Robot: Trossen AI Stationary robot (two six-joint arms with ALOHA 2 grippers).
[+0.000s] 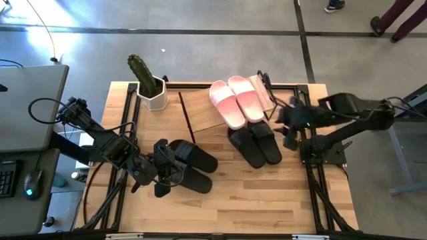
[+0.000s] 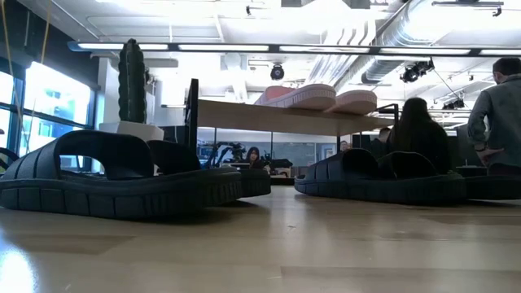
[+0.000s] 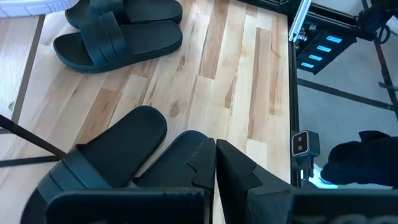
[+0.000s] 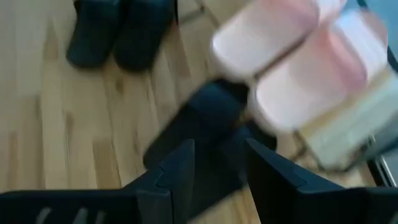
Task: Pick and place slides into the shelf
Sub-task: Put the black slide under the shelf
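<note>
On the left half of the light wooden tabletop (image 1: 267, 200), the left gripper (image 1: 162, 175) hangs high over the pair of black wide-strap slides (image 1: 190, 165) that lies there. Its arm reaches in from the left table edge with the elbow bent, and the wrist points across the table toward the right side. In the left wrist view its two dark fingers (image 3: 239, 171) are pressed together, with no thing between them; the nearer slide of this black pair (image 3: 106, 158) lies directly under and just beside the fingertips.

The right gripper (image 1: 288, 127) is at the right edge of the table. Its arm stretches in from the right, almost level, and the wrist turns toward the middle. Its fingers (image 4: 177, 165) stand spread apart with an empty gap. Just beyond the fingertips lies the second pair of black slides (image 1: 257, 143) on the tabletop, not touched by them. Beside these, a little farther from the fingers, the pale pink pair of slides (image 1: 237, 100) rests on the light wood plank top of the low black-framed shelf (image 1: 203, 110).

A green cactus in a white pot (image 1: 150, 83) stands at the far left corner.
</note>
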